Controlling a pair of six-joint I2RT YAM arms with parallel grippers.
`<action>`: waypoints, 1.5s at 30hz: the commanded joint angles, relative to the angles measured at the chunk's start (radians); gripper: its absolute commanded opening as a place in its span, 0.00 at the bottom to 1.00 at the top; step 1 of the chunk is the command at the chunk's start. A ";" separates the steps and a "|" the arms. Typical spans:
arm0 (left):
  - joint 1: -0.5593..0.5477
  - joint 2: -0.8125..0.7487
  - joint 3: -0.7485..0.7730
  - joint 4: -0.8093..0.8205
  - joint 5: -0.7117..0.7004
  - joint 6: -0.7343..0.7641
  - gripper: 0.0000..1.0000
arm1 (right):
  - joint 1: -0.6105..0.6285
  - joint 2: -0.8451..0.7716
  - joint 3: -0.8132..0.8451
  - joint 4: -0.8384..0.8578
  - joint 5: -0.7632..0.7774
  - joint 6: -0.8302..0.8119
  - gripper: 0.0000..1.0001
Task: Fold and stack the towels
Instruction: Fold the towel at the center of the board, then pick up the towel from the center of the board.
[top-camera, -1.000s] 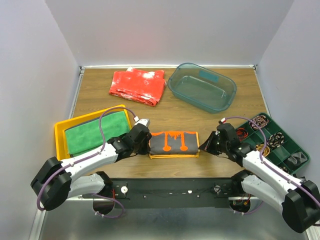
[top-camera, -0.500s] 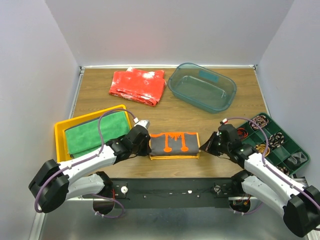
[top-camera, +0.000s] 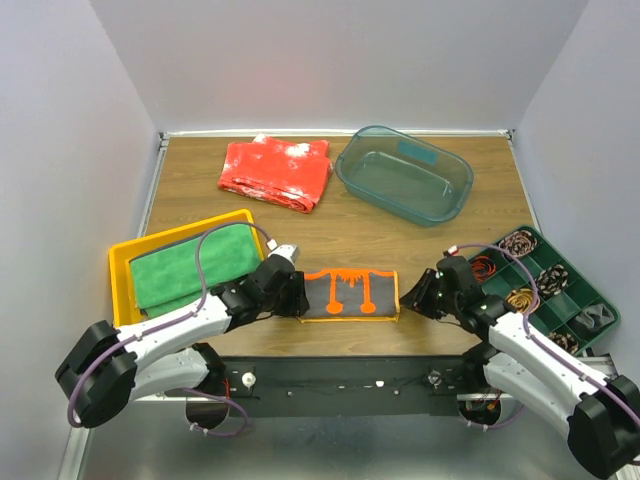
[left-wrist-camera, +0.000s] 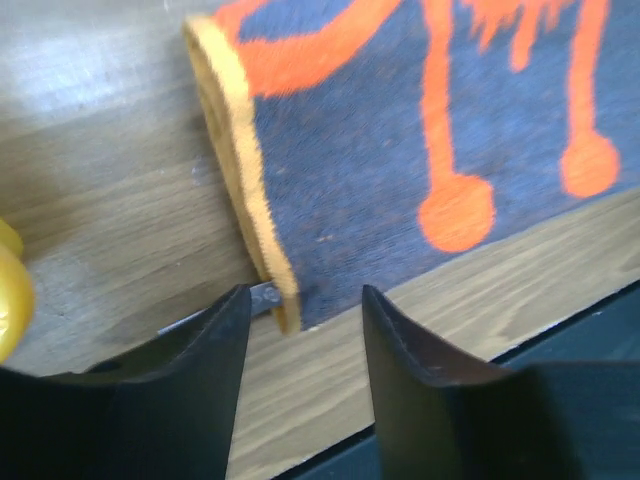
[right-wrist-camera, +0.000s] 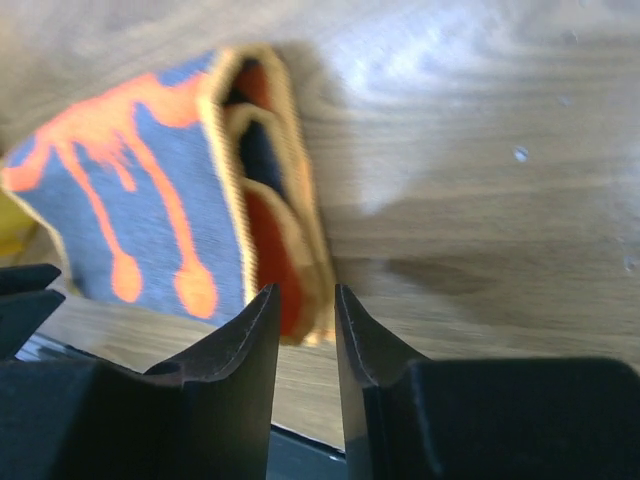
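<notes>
A folded dark grey towel with orange markings (top-camera: 350, 292) lies flat near the table's front edge, between my two grippers. My left gripper (top-camera: 296, 297) sits at its left end. In the left wrist view this gripper (left-wrist-camera: 305, 300) is open, and the towel's (left-wrist-camera: 400, 130) yellow-trimmed corner lies just ahead of the gap. My right gripper (top-camera: 406, 298) is at the towel's right end. In its wrist view the right gripper (right-wrist-camera: 305, 295) stands narrowly open, with the layered edge of the towel (right-wrist-camera: 150, 190) at its fingertips. A bright green towel (top-camera: 190, 265) rests in the yellow tray (top-camera: 122, 290).
A red white-speckled cloth (top-camera: 277, 172) lies at the back left. Beside it stands a clear teal bin (top-camera: 405, 172). A dark green compartment tray (top-camera: 590, 300) holding cables sits at the right, close to my right arm. The yellow tray borders my left arm.
Both grippers were shut on the ends of the grey-and-orange towel and now stand with jaws parted. The towel has settled slightly nearer the front edge.
</notes>
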 joint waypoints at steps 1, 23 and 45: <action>-0.002 -0.065 0.086 -0.082 -0.111 0.025 0.63 | 0.003 -0.007 0.088 -0.013 0.093 -0.025 0.37; 0.046 0.236 0.140 0.072 -0.115 -0.007 0.81 | 0.119 0.272 0.148 0.129 0.228 -0.152 0.57; -0.065 0.302 0.089 0.060 -0.193 -0.099 0.17 | 0.268 0.447 0.160 0.105 0.359 -0.061 0.01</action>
